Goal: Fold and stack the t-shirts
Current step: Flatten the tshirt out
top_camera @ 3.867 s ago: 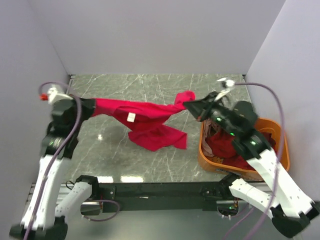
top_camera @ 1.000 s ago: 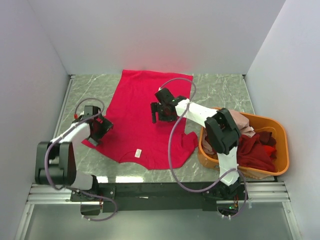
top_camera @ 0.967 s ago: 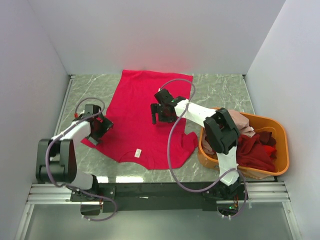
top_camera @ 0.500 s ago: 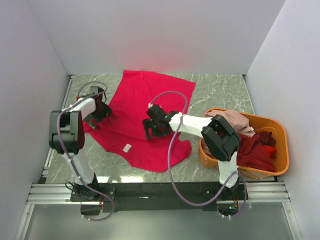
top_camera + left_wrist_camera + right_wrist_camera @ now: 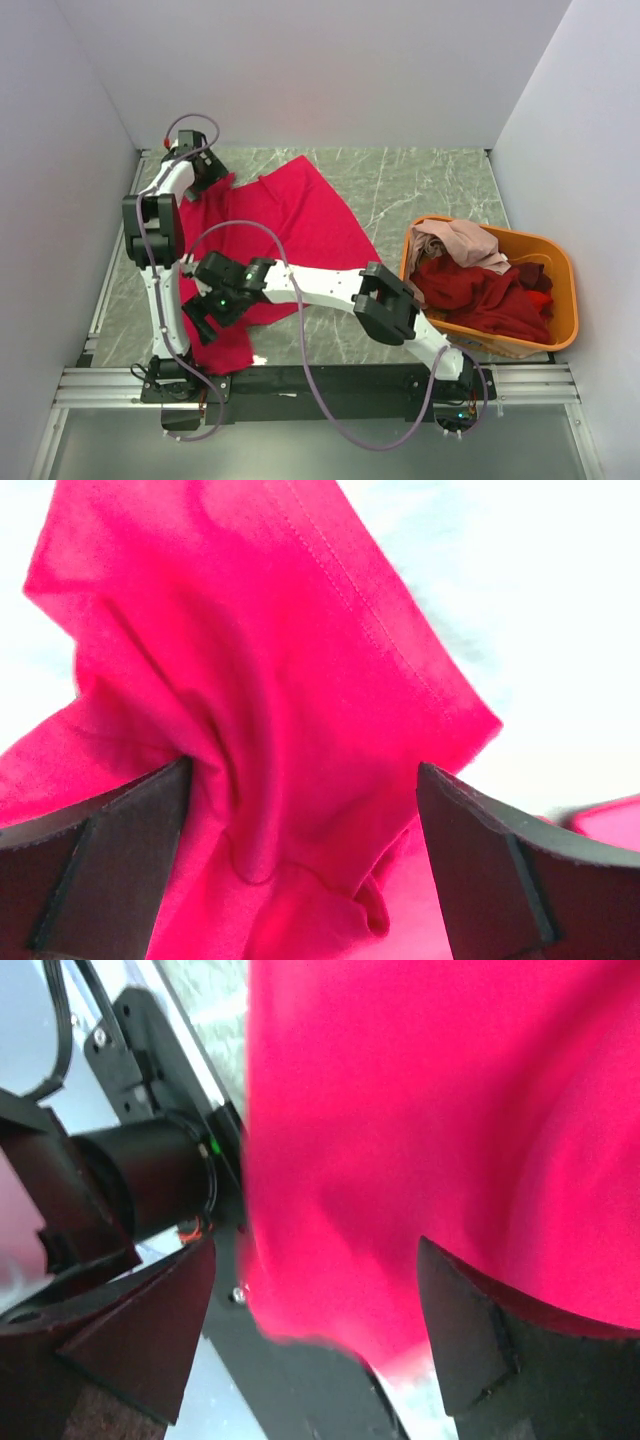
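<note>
A bright crimson-pink t-shirt point(image 5: 300, 215) lies spread broadly over the table's left and middle, down to the front left edge. My left gripper point(image 5: 199, 171) sits on its far end by the back wall. In the left wrist view the left gripper point(image 5: 300, 880) is open, its fingers point(image 5: 100, 880) wide apart with bunched crimson cloth point(image 5: 270, 700) lying between them. My right arm reaches across to the front left, where the right gripper point(image 5: 203, 314) hovers over the shirt's near end. The right gripper point(image 5: 315, 1340) is also open above the crimson cloth point(image 5: 450, 1110).
An orange basket point(image 5: 572, 300) stands at the right, holding a dark red shirt point(image 5: 480, 295) and a pale pink shirt point(image 5: 455, 240). White walls close in the back and both sides. The black front rail point(image 5: 300, 1390) and the left arm's base point(image 5: 150, 1180) lie just under the right gripper.
The left gripper went to the back left corner, the right to the front left. The shirt went from lying flat at mid-table to a broad, partly rumpled spread over the left and middle.
</note>
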Robot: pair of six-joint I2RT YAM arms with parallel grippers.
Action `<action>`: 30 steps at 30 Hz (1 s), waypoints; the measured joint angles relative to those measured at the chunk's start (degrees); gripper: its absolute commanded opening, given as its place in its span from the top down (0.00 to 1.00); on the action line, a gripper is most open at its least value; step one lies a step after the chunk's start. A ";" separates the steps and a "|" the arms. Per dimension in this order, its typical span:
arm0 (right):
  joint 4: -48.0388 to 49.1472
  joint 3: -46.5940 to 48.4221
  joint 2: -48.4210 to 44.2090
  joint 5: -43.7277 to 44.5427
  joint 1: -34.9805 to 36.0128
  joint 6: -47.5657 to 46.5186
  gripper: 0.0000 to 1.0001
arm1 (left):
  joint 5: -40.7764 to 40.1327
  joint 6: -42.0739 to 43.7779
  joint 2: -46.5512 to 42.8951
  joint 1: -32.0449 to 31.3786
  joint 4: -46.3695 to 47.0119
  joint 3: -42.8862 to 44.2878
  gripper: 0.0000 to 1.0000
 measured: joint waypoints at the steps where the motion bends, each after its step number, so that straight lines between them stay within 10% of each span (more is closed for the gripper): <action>1: -0.94 0.81 0.24 -0.57 -0.61 -0.39 0.12 | 1.86 0.90 0.94 0.00 1.16 1.57 0.01; 8: 0.74 -8.83 -9.16 1.44 -8.55 -0.04 0.12 | 5.57 4.46 1.03 -0.57 1.49 4.02 0.01; 17: 2.23 -16.65 -20.79 12.09 -30.23 1.99 0.11 | 1.64 1.70 -21.03 -0.79 0.42 -15.28 0.00; 23: 0.76 -9.55 -12.07 16.98 -35.60 1.05 0.11 | 0.04 -3.19 -40.98 -1.29 2.71 -38.47 0.01; 30: -0.96 10.80 6.12 18.71 -36.57 -1.49 0.11 | -1.16 -5.60 -42.36 -1.68 2.21 -50.38 0.01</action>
